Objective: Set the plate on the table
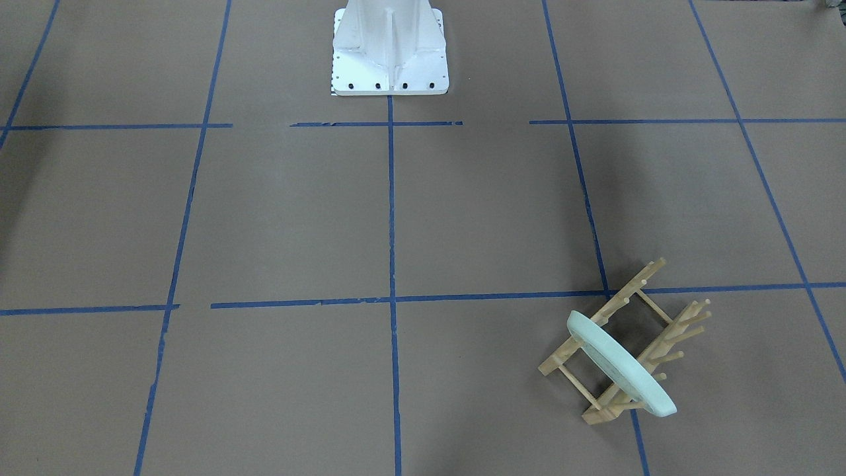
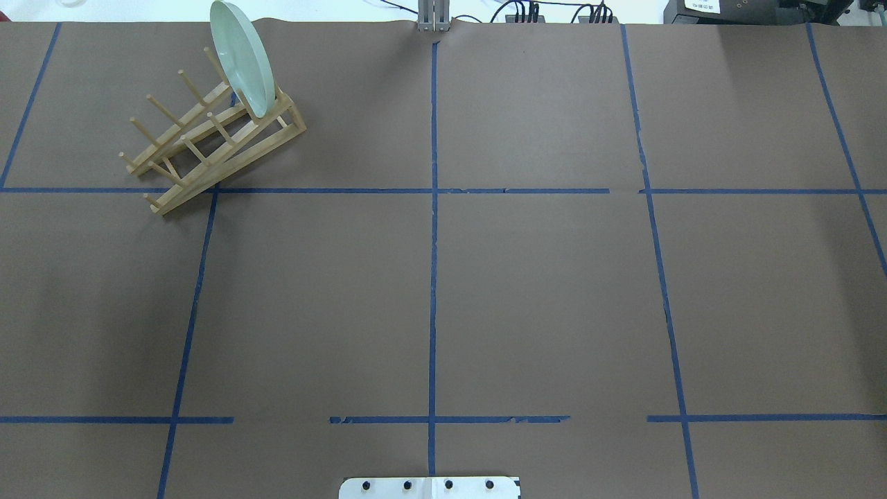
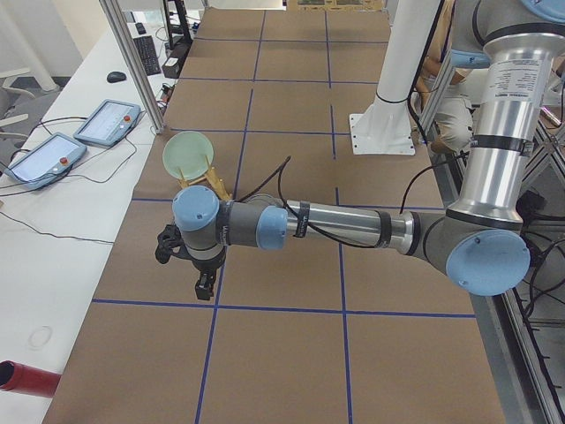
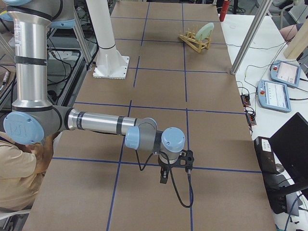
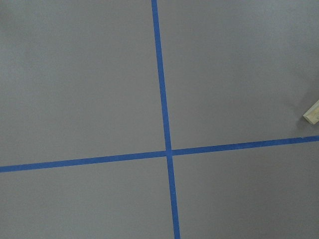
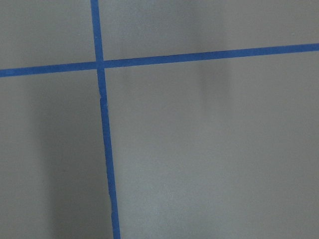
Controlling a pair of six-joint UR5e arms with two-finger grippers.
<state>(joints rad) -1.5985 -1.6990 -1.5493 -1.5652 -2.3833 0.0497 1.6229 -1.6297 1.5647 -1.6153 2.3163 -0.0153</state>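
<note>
Left gripper (image 3: 204,287) hung low left of centre in the left side view, over bare table (image 3: 282,353); whether it was spread or pressed together could not be told. Just above it in the frame, the plate (image 3: 187,155) stood in the rack (image 3: 218,185).

In the right side view, the right gripper (image 4: 164,176) pointed down at lower centre, its state equally unreadable, well apart from the plate at upper right.

At lower right of the front-facing view, the plate was a smooth mint disc with a thick edge, leaning between round wooden pegs (image 1: 684,324). It sat at upper left of the overhead view, likewise tilted.

Both wrist views showed matte brown surface and blue tape (image 5: 162,99).

The best approach, I judged, was to pinch the top rim, lift clear of the pegs, then lay it flat.
</note>
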